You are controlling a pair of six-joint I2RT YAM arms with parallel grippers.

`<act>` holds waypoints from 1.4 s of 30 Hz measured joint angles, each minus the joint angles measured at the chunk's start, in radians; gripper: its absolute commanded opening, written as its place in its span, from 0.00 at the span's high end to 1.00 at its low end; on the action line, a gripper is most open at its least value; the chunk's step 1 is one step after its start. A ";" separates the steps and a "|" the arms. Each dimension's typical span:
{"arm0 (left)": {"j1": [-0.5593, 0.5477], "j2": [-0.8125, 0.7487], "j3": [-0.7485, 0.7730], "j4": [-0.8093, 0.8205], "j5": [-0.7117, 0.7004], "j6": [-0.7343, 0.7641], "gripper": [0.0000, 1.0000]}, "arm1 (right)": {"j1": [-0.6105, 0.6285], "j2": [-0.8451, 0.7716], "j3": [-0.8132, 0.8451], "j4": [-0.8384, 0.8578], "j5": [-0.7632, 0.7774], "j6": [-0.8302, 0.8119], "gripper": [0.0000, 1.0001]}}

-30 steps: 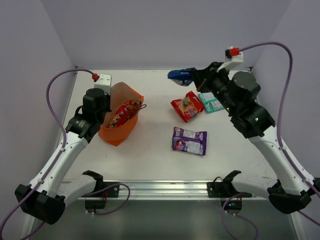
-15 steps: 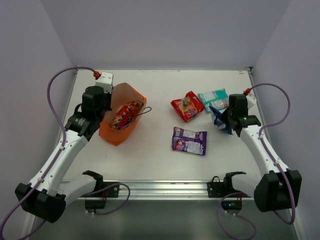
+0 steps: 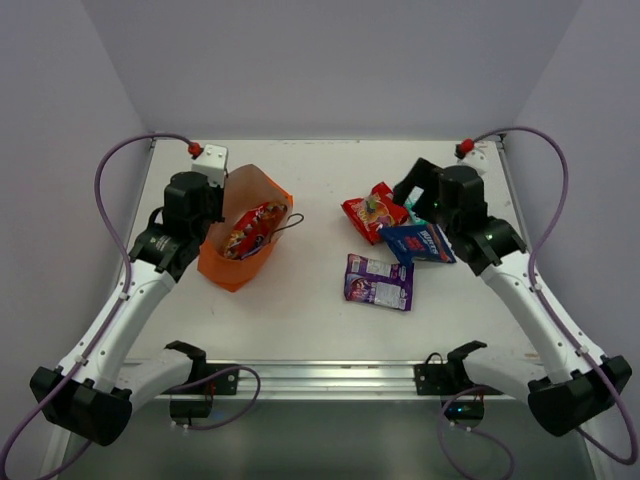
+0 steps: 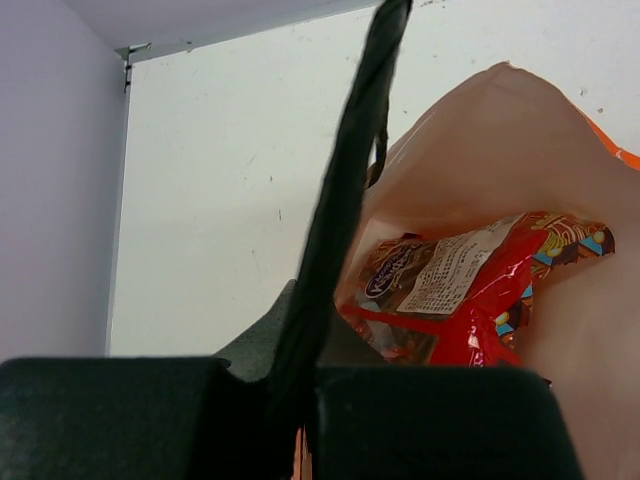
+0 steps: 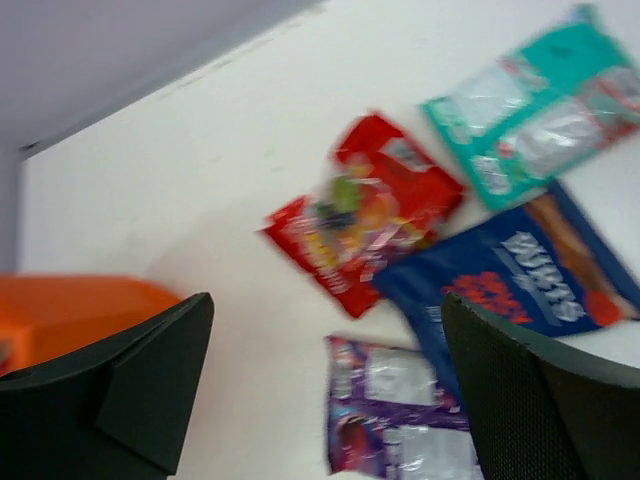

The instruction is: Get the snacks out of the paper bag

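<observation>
The orange paper bag (image 3: 238,255) stands open at the left of the table. My left gripper (image 3: 207,205) is shut on its dark cord handle (image 4: 345,200) and holds the rim up. A red snack (image 4: 480,305) with a purple one under it lies inside the bag (image 4: 500,150). Four snacks lie on the table: red (image 3: 373,213), dark blue (image 3: 418,242), purple (image 3: 380,281) and teal (image 5: 540,110). My right gripper (image 3: 410,192) hovers open above them with nothing between its fingers (image 5: 150,380). The wrist view is blurred.
The right arm (image 3: 500,250) partly covers the teal packet from above. The enclosure's pale lavender walls run close along the table's back and sides. Cables loop off both wrists. Bare tabletop (image 3: 310,190) lies between the bag and the packets.
My right arm swung in from the back with the dark blue packet, then opened; the packet now lies beside the red one. The left gripper and bag have not moved.
</observation>
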State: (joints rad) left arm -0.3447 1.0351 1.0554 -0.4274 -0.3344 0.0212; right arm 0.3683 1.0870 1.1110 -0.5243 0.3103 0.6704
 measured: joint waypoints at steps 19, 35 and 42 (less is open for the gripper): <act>0.002 -0.043 0.001 -0.024 0.057 0.002 1.00 | 0.600 0.663 0.798 -0.035 -0.258 0.175 0.07; 0.002 -0.053 0.001 -0.030 0.098 -0.002 1.00 | 0.600 0.801 0.643 -0.048 -0.277 0.371 0.01; 0.002 -0.064 -0.001 -0.034 0.127 -0.013 1.00 | 0.600 0.897 0.662 -0.018 -0.276 0.407 0.33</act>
State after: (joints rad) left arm -0.3424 0.9714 1.0546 -0.4610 -0.2077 0.0082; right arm 0.9684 1.9839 1.7733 -0.5423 0.0341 1.0779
